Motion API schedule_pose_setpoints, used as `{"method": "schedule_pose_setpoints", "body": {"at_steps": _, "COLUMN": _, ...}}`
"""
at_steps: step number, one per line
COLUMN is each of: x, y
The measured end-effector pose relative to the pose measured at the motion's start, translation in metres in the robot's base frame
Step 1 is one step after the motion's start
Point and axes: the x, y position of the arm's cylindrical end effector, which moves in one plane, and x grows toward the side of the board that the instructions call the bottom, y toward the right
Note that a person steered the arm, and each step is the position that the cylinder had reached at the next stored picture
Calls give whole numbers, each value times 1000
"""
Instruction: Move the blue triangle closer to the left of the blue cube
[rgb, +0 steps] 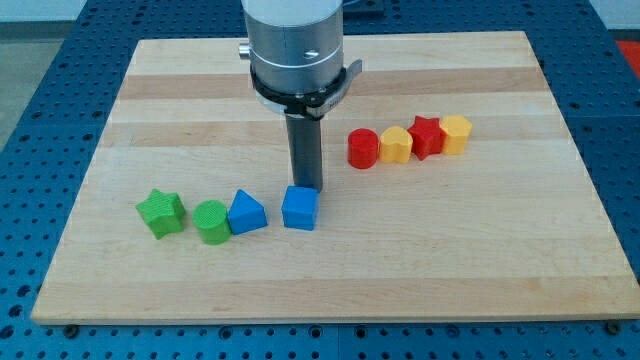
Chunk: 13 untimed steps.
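green star (161, 213), green cylinder (211, 221), red cylinder (363, 148), yellow heart (396, 145), red star (426, 137), yellow hexagon (456, 134)

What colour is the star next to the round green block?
Green. The star sits at the left end of the row, touching the round green block. The camera view shows it.

my tip hidden behind the blue cube (300, 209), arm housing (296, 45) cut off by the view's top

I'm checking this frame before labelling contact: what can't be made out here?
- My tip: its very end sits behind the blue cube in the camera view, so contact cannot be told.
- Arm body: cut off by the view's top.
- Blue triangle and green cylinder: touching or apart, too close to tell.
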Motion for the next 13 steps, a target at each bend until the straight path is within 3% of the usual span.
{"method": "schedule_pose_setpoints", "body": {"at_steps": 3, "x": 10, "y": -17}}
{"method": "schedule_pose_setpoints", "body": {"at_steps": 4, "x": -6, "y": -26}}
{"method": "schedule_pose_setpoints", "body": {"at_steps": 7, "x": -8, "y": -93}}
{"method": "schedule_pose_setpoints", "body": {"at_steps": 13, "x": 9, "y": -45}}
